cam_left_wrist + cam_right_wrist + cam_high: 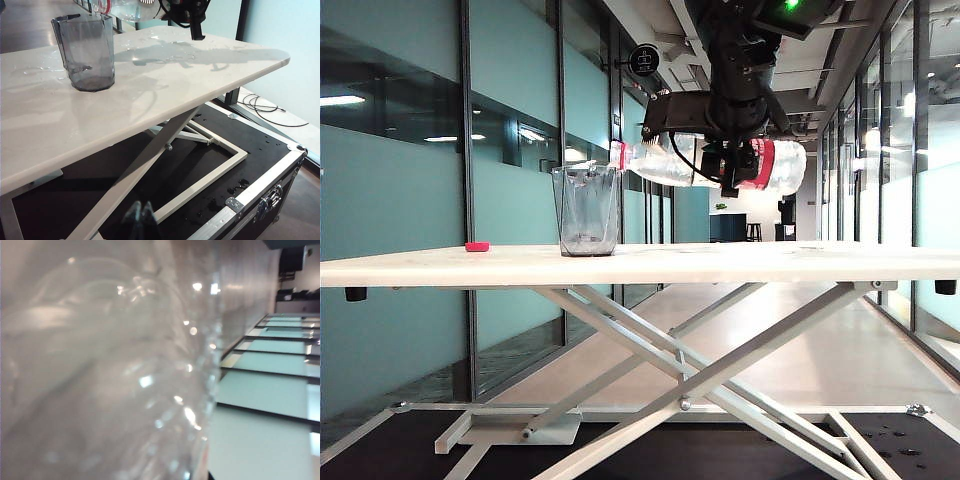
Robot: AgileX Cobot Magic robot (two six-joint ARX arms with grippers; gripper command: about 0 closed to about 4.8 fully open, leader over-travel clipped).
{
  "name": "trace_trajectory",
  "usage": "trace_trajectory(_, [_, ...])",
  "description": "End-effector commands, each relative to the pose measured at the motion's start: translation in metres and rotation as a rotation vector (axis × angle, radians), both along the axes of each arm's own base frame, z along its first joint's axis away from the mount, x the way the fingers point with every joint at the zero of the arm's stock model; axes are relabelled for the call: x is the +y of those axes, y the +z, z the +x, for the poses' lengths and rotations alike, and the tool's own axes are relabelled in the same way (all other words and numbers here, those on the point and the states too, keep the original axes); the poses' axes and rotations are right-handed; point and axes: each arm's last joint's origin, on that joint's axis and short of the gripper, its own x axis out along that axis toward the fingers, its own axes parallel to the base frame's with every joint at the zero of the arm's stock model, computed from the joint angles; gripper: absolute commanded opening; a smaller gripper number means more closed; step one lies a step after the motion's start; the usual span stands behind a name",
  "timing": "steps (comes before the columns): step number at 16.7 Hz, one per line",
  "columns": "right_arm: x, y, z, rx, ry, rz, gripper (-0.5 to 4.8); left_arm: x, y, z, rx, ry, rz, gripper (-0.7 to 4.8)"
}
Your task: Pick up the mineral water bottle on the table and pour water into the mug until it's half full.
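Observation:
My right gripper [730,168] is shut on the mineral water bottle [700,165], which lies nearly level in the air above the table [770,262]. Its red-banded neck [618,155] points at the rim of the mug [586,210], just touching or just beside it. The grey-tinted mug [87,52] stands upright on the tabletop; how much water it holds I cannot tell. In the right wrist view the clear ribbed bottle [110,370] fills the left two thirds of the picture, blurred, and hides the fingers. My left gripper [141,214] hangs shut higher than the tabletop, away from both.
A small red cap [477,246] lies on the table left of the mug. Water drops and wet patches [167,47] spread over the tabletop around the mug. Under the table are its crossed white frame [700,380] and a black case with metal edging [260,185].

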Motion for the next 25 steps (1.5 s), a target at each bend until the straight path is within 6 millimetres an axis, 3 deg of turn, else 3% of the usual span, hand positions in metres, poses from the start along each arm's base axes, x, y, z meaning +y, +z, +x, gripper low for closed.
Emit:
trace_trajectory(1, [0.000,0.018,0.000,-0.093,-0.015,0.001,1.98,0.000,0.001,0.000,-0.009,-0.005,0.002,-0.05])
trace_trajectory(11, [0.016,0.022,-0.007,-0.123,0.037,-0.058,1.98,0.000,0.001,0.000,-0.009,-0.005,0.002,-0.05])
trace_trajectory(25, [0.016,0.022,-0.008,-0.126,0.011,-0.116,1.98,0.000,0.001,0.000,-0.009,-0.005,0.002,-0.05])
